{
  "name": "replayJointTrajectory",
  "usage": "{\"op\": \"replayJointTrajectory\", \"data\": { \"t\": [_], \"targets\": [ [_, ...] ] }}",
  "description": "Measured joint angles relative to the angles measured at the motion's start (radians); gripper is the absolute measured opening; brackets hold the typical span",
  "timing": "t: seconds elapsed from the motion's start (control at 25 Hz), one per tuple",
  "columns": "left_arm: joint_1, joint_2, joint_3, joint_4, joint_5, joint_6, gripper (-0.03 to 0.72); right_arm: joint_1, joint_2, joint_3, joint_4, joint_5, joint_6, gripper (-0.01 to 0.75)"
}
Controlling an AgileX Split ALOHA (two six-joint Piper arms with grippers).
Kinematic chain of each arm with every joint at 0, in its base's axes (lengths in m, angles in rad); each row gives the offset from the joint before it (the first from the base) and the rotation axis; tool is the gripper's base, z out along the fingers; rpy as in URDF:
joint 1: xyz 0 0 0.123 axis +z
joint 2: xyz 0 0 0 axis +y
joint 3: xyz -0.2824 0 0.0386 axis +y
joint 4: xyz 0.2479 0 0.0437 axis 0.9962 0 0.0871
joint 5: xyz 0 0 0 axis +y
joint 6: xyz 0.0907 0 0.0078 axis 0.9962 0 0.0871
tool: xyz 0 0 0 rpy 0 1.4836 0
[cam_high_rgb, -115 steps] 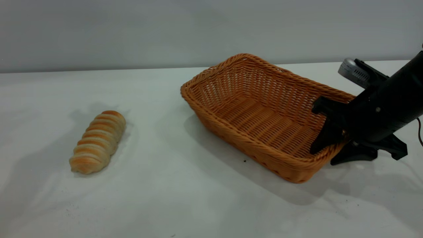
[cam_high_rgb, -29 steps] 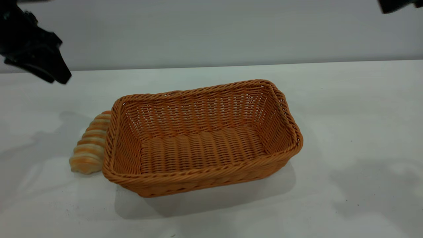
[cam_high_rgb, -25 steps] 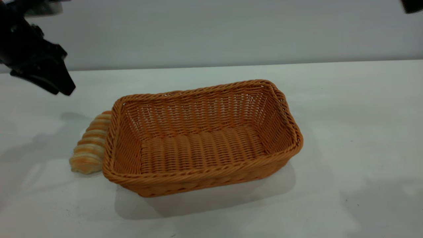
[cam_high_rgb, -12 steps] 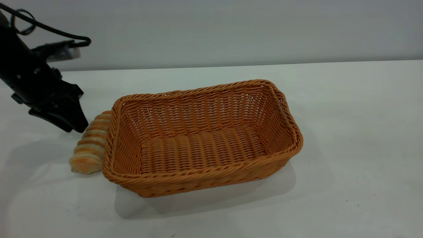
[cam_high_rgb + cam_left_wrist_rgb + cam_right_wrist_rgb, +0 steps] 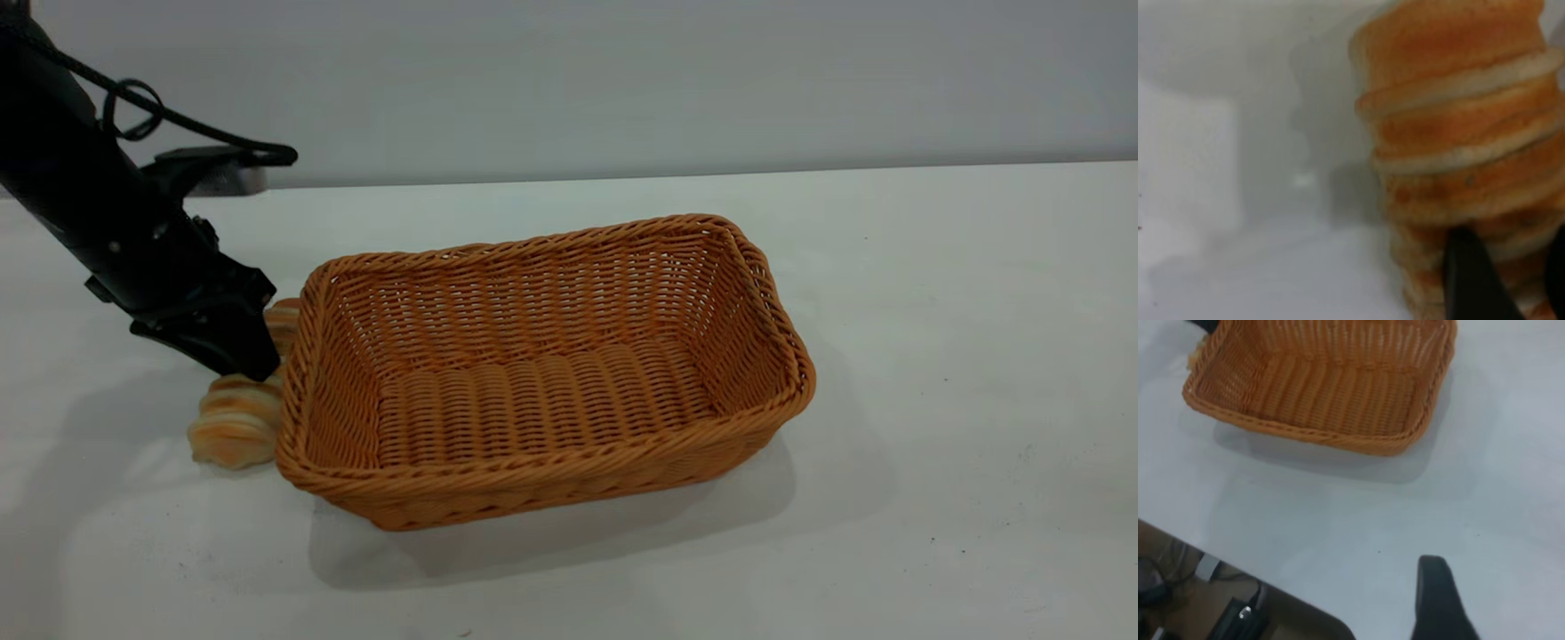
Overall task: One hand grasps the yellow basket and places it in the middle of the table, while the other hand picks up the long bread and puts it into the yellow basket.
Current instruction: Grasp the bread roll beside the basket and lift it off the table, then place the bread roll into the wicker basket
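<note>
1. Crowding the left gripper's (image 5: 242, 357) fingers, the yellow basket (image 5: 542, 373) stands mid-counter (image 5: 933, 356).
2. Fingers spread, straddling the long bread (image 5: 236, 418), which lies against the basket's outer wall.

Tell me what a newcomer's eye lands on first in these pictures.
The yellow basket dominates: big, woven, empty, sitting near the middle of the white table. Next comes the left gripper, reaching down at the basket's left end onto the long bread, which lies on the table close against the basket's outer wall. The right gripper hangs well away from the basket, above the table.
</note>
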Motion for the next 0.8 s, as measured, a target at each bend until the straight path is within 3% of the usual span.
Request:
{"op": "replayJointTrajectory", "data": {
  "t": [0.12, 0.24, 0.32, 0.8],
  "targets": [
    [0.000, 0.016, -0.004, 0.001, -0.006, 0.007, 0.257, 0.000, -0.054, 0.000, -0.028, 0.019, 0.038, 0.440],
    [0.000, 0.017, -0.006, 0.022, -0.009, 0.028, 0.077, 0.000, -0.067, 0.000, -0.063, 0.047, 0.071, 0.440],
    [0.000, 0.010, -0.006, 0.036, -0.009, 0.032, 0.025, 0.000, -0.067, 0.000, -0.088, 0.066, 0.077, 0.440],
    [-0.001, -0.212, -0.001, 0.052, 0.055, 0.032, 0.022, 0.000, -0.197, 0.001, -0.180, 0.175, 0.130, 0.437]
  ]
}}
